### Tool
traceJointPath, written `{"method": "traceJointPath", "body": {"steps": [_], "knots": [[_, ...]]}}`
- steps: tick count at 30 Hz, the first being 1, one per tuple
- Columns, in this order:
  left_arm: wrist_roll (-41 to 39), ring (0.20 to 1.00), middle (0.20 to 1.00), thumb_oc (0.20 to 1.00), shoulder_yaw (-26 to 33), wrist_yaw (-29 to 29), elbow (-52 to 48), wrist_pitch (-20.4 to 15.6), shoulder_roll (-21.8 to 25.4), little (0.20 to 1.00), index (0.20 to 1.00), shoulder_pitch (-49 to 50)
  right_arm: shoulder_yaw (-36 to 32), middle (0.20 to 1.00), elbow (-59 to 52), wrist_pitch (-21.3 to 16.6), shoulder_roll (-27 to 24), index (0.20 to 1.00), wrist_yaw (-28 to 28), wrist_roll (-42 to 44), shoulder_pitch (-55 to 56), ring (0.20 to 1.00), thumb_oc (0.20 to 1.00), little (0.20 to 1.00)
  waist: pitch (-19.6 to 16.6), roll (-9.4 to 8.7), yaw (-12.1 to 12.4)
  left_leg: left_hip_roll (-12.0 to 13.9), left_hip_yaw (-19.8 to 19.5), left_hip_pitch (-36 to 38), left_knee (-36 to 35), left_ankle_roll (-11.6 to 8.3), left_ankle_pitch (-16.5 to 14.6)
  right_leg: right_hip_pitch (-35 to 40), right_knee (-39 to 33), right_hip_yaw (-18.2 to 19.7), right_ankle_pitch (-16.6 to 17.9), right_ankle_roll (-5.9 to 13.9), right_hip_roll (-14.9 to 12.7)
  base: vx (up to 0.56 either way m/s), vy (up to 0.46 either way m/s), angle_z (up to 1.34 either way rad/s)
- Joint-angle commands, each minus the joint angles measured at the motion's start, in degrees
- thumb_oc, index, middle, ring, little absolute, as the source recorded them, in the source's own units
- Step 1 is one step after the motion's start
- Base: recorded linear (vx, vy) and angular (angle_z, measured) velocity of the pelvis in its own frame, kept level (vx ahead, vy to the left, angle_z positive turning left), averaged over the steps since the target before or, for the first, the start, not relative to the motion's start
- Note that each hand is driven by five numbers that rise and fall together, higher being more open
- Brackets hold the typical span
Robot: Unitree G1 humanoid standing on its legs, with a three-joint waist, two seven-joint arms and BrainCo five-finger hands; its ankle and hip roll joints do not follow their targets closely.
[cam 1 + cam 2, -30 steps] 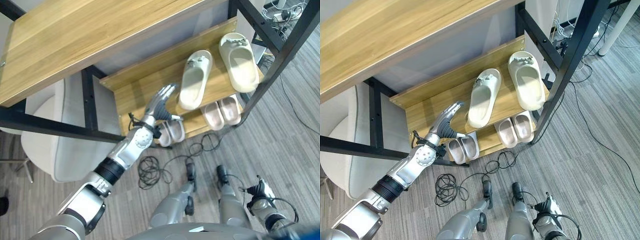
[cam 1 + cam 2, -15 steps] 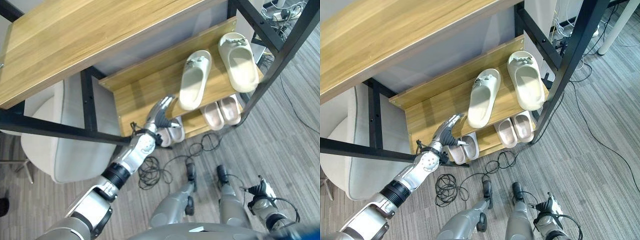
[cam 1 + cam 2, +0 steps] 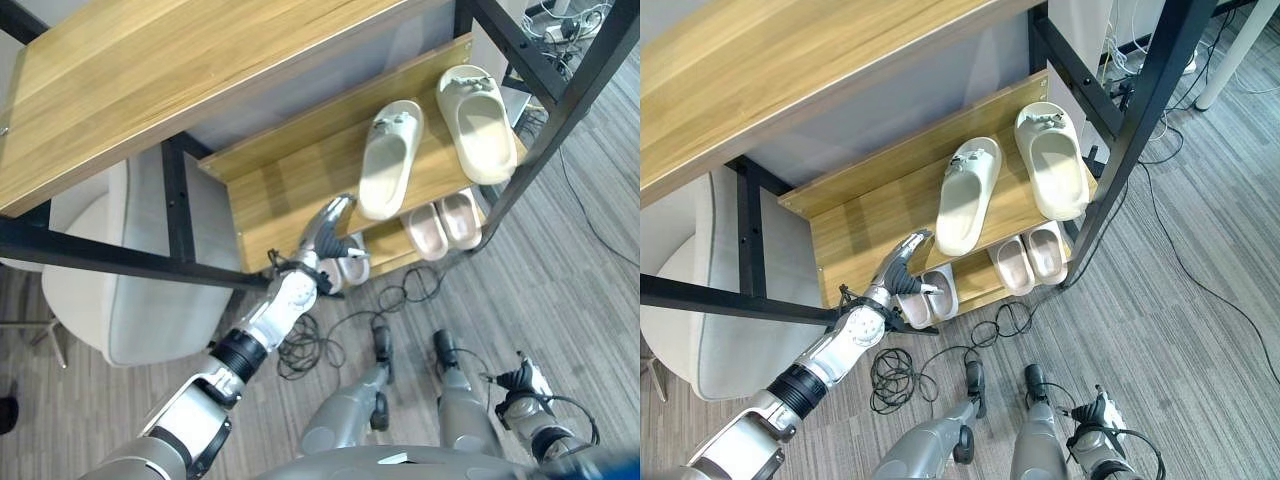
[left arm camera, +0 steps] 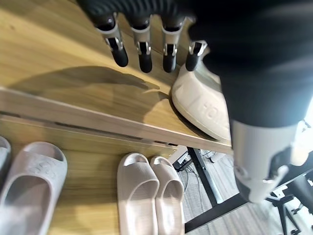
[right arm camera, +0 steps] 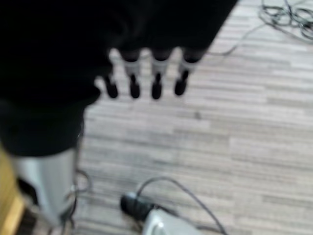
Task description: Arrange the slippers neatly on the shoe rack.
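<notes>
We made out raised lettering moulded into the sole edge of one cream slipper (image 4: pixel 198 98) lying on the wooden shelf (image 4: pixel 58 58). Part of it was covered, so we could not read it whole. We read no other writing, number or sign.

Two big cream slippers (image 3: pixel 432 135) lie apart on the shoe rack (image 3: pixel 270 190) middle shelf, toes forward.

The middle shelf (image 3: pixel 290 185) has bare wood on its left part, beside the two cream slippers (image 3: pixel 388 158). The black post (image 3: pixel 178 210) borders it on the left. Below, two pale pairs (image 3: pixel 443 222) leave a gap between them.
</notes>
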Motion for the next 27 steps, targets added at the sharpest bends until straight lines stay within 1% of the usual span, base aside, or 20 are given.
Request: {"method": "traceJointPath", "body": {"steps": [1,7,12,20,27], "knots": [[-1.75,1.0,1.0,1.0,0.19,1.2,0.51,-2.08,-2.68,1.0,1.0,-3.34,0.07,1.0,-0.79,-0.18,-1.7,1.0,-0.56,1.01,0.26,1.0,1.0,1.0,-0.93,1.22,-0.44,-4.02,-3.98,-2.69,2.97,0.82,-2.36,-2.75,7.92,-2.18,-7.07,1.2,-1.18,0.0,0.0,0.0],[-3.05,1.0,1.0,1.0,-1.19,1.22,-0.36,-2.65,-3.97,1.0,1.0,-5.17,0.47,1.0,-0.73,-0.38,-1.46,1.0,-0.73,1.21,0.56,1.0,1.0,1.0,-1.02,1.07,-0.74,-3.99,-3.95,-2.54,2.9,0.85,-2.36,-2.7,7.95,-2.13,-7.05,1.26,-1.18,0.0,0.0,0.0],[-3.56,1.0,1.0,1.0,-1.63,2.25,0.65,-2.42,-5.21,1.0,1.0,-6.13,0.82,1.0,-0.62,-0.43,-1.35,1.0,-0.88,1.54,0.37,1.0,1.0,1.0,-1.06,1.06,-0.92,-4.03,-3.88,-2.44,2.79,0.86,-2.35,-2.71,7.95,-2.04,-7.05,1.29,-1.21,0.0,0.0,0.0],[-4.12,1.0,1.0,1.0,-2.31,2.24,0.95,-2.57,-6.21,1.0,1.0,-6.77,0.89,1.0,-0.36,-0.55,-1.28,1.0,-1.05,1.85,0.43,1.0,1.0,1.0,-1.06,1.07,-1.02,-4.12,-3.77,-2.37,2.71,0.94,-2.31,-2.73,8.07,-1.92,-7.0,1.33,-1.22,0.0,0.0,0.0],[-6.46,1.0,1.0,1.0,-2.72,2.17,1.12,-2.66,-7.31,1.0,1.0,-7.34,1.24,1.0,-0.36,-0.57,-1.16,1.0,-1.15,2.12,0.14,1.0,1.0,1.0,-1.14,1.11,-1.11,-4.12,-3.74,-2.31,2.65,0.99,-2.32,-3.03,8.38,-1.83,-6.98,1.37,-1.21,0.0,0.0,0.0]]}}
